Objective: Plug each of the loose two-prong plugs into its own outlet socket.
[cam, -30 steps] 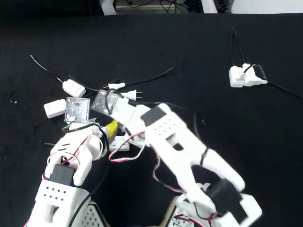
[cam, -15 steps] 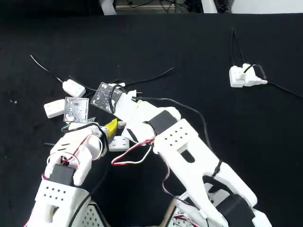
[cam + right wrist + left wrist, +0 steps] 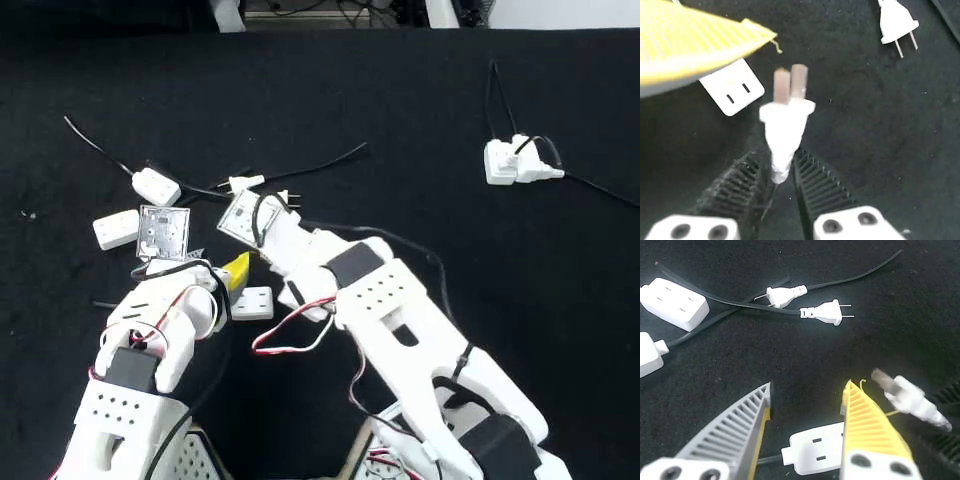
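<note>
High view: the left arm (image 3: 150, 330) and the right arm (image 3: 400, 310) reach close together just left of the middle of the black table (image 3: 450, 100). Between them a white socket block (image 3: 252, 302) lies flat on the table. A little farther lie two loose plugs (image 3: 245, 183) on thin black cords. At the far right a second socket (image 3: 500, 160) has already a plug in it.

Left wrist view: the left tool (image 3: 809, 390) is spread wide and has hold of nothing. The socket block lies under its gap and seems to touch neither side. Just beside the yellow finger (image 3: 867, 430) hangs the held plug (image 3: 905, 395).

Right wrist view: the right tool (image 3: 780, 162) is closed on the rear neck of the held plug, where the cord leaves it. The two prongs stick out free in front and point past the socket block, near it but apart.

The held plug seems light, hard and rather smooth, so it may turn in such a narrow hold. A hold on the flat sides of its body, never on the prongs, would be firmer. The socket block is probably light also and may slide when pushed, so the left tool would do well to pinch its long sides.
</note>
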### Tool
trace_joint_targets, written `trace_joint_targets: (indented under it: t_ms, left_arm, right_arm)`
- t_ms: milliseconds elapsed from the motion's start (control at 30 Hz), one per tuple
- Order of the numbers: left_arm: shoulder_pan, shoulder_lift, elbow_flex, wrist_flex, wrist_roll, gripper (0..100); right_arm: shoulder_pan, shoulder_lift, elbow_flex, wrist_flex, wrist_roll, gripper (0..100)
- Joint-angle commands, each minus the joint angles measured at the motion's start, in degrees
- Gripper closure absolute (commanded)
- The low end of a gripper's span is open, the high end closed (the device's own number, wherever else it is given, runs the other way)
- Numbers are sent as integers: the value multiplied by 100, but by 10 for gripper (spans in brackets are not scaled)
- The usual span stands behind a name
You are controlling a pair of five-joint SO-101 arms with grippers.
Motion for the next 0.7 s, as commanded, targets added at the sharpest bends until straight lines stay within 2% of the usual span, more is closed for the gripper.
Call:
trace_joint_targets:
  t_ms: [0,200,333,567,667]
  left_arm:
    - [-13,-26,-92,-53,-53,766]
    - [-13,-26,-84,-53,-53,766]
    - [-13,-26,-84,-53,-53,766]
    - [-31,-26,-84,-53,-53,766]
    - [-40,-26,-84,-53,-53,766]
  right_arm:
    - [105,-207,48,-360,-35,988]
    - [141,-198,338,-738,-35,976]
    - [141,22,268,-580,-44,892]
    - [141,1253,-769,44,-53,871]
    - [141,1516,-1402,343,-422,871]
